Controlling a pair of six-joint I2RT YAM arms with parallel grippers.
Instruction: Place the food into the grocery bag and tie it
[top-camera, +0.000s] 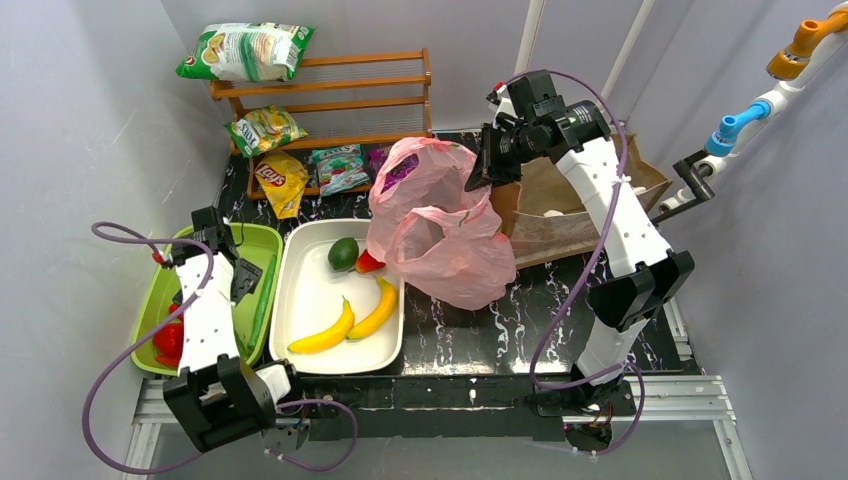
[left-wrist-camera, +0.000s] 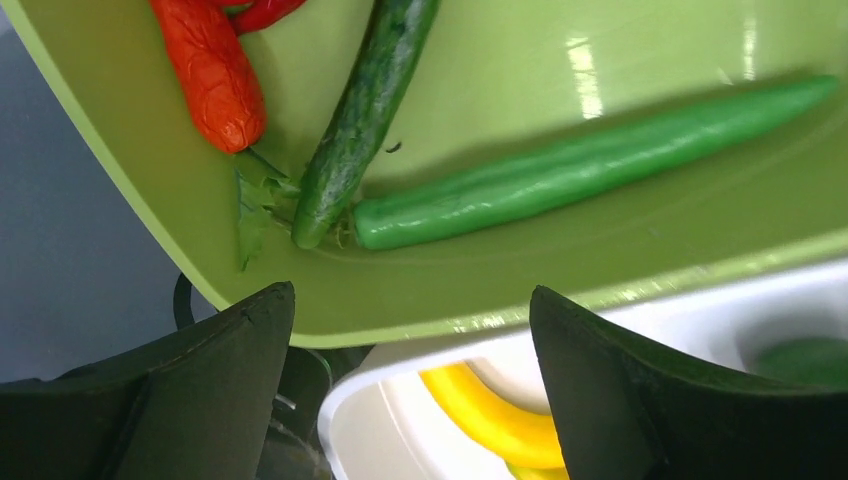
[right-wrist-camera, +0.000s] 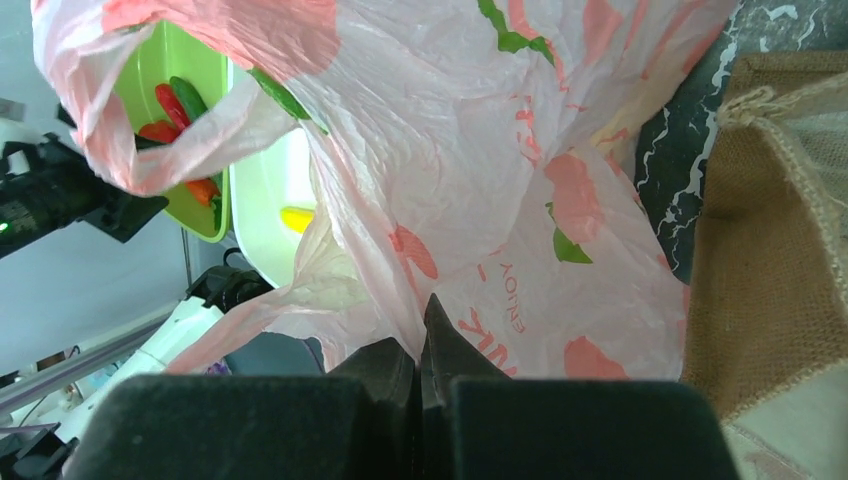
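Observation:
The pink grocery bag hangs lifted over the table's middle, its handles drooping. My right gripper is shut on a fold of its thin plastic at the top right; the right wrist view shows the closed jaws pinching the bag. Two yellow bananas lie in the white tray. My left gripper is open and empty, low over the green tray, with the bananas off to its right. No orange is in view.
The white tray also holds a green avocado and a red item by the bag. The green tray holds a cucumber, a green pepper and red vegetables. A brown bag lies right; a snack shelf stands behind.

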